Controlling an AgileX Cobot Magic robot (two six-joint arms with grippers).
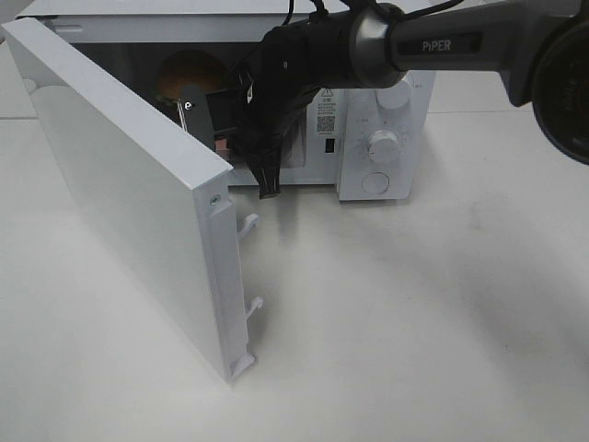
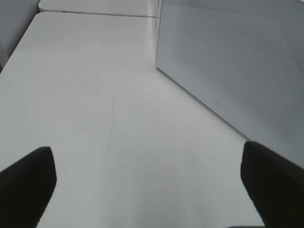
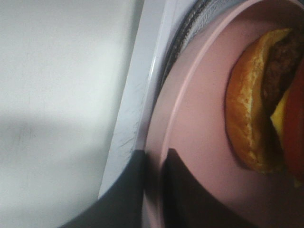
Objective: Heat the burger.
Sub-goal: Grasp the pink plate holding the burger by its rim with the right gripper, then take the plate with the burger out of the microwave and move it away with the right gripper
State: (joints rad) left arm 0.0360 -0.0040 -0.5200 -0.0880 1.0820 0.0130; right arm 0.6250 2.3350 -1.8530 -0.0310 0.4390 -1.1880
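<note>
The burger sits inside the open white microwave; only its golden-brown bun shows past the door. In the right wrist view the burger lies on a round pink plate, showing bun, patty, cheese and tomato. My right gripper is shut on the plate's near rim, one finger above it and one below. In the exterior high view my right gripper reaches into the microwave's opening. My left gripper is open and empty above the table, beside the microwave's open door.
The microwave door stands swung wide open toward the front left, with latch hooks on its edge. The control panel with knobs is right of the opening. The white table spreads in front.
</note>
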